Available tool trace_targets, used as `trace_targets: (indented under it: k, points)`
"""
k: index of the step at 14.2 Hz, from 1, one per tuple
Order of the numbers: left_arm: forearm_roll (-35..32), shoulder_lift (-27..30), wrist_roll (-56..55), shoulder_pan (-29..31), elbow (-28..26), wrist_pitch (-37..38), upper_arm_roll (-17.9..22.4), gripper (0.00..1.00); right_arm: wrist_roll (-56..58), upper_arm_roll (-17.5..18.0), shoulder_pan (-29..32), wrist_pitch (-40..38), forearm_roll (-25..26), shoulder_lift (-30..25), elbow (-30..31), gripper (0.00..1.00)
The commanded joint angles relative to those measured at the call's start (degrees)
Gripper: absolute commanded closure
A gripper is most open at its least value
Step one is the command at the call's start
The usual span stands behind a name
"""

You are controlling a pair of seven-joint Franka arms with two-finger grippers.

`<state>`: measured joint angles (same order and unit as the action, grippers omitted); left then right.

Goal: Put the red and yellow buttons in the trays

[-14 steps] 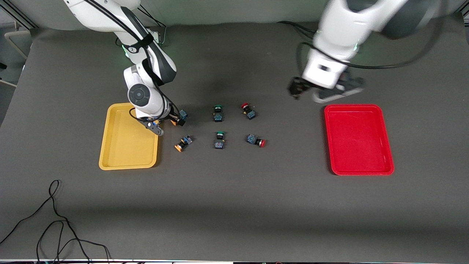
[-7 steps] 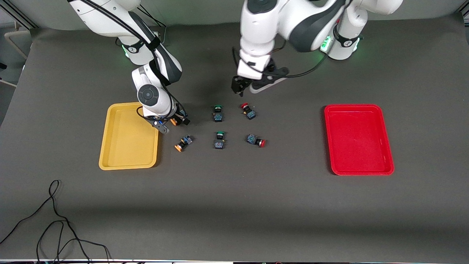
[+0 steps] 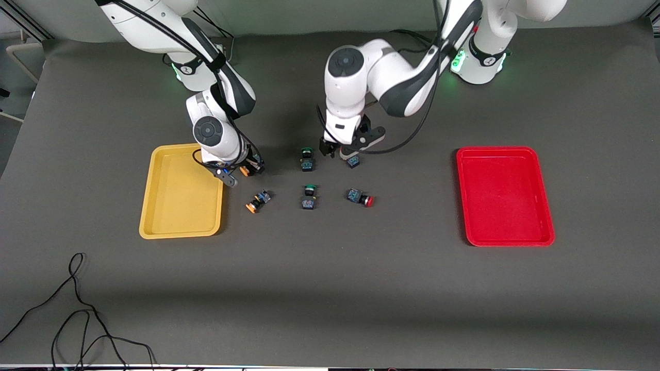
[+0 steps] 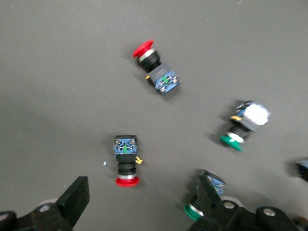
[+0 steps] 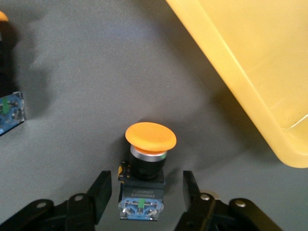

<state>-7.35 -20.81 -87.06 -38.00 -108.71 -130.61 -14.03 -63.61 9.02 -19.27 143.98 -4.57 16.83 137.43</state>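
Observation:
My right gripper [image 3: 246,166] is open, low beside the yellow tray [image 3: 180,216]. In the right wrist view its fingers [image 5: 101,192] flank an orange-yellow button [image 5: 150,137] with a gap on each side, near the yellow tray's rim [image 5: 255,72]. The second yellow button [image 3: 258,200] lies nearer the front camera. My left gripper [image 3: 335,150] is open over a red button [image 3: 352,161]. In the left wrist view [image 4: 142,204] that button [image 4: 126,161] lies just ahead of the open jaws. The second red button [image 3: 360,198] shows too [image 4: 156,72]. The red tray [image 3: 505,196] holds nothing.
Two green-capped switches [image 3: 307,158] [image 3: 309,197] lie between the yellow and red buttons; one [image 4: 204,197] is partly hidden by a left finger in the left wrist view. A loose black cable [image 3: 77,309] lies near the table's front edge toward the right arm's end.
My left arm swung from beside the red tray to the middle of the table and came down over the red button. My right gripper shifted slightly around the yellow button.

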Motion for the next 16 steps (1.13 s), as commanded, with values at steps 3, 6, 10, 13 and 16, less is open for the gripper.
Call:
trace_targets:
  k: [3,6,10,13,16]
  points:
    - [-5.55,-3.86,-3.99,-1.64,-5.46,-6.93,1.19,0.00,-0.90,0.12,0.03,1.83,0.09,-0.21,0.39,0.77]
    - [-6.89,-7.92,-4.26,-1.55,-5.28,-10.45,1.46,0.00,-1.34,0.03,0.20,-2.97,0.09,-4.15,-0.14,0.88]
    - [-6.89,-10.21,-4.17,-1.20,-4.93,-11.51,1.55,0.28,3.91,-2.59,1.78,-17.04,-0.09,-17.32,-1.11,0.91]
    - [-6.89,-10.39,-4.08,-0.32,-4.49,-11.51,1.46,0.82,15.92,-11.97,1.87,-23.37,-0.09,-24.10,-1.11,0.91]
    - [-6.80,-10.39,-4.08,-0.23,-3.88,-11.08,1.46,0.92,25.10,-20.17,1.78,-25.50,0.09,-25.01,-0.76,0.91]
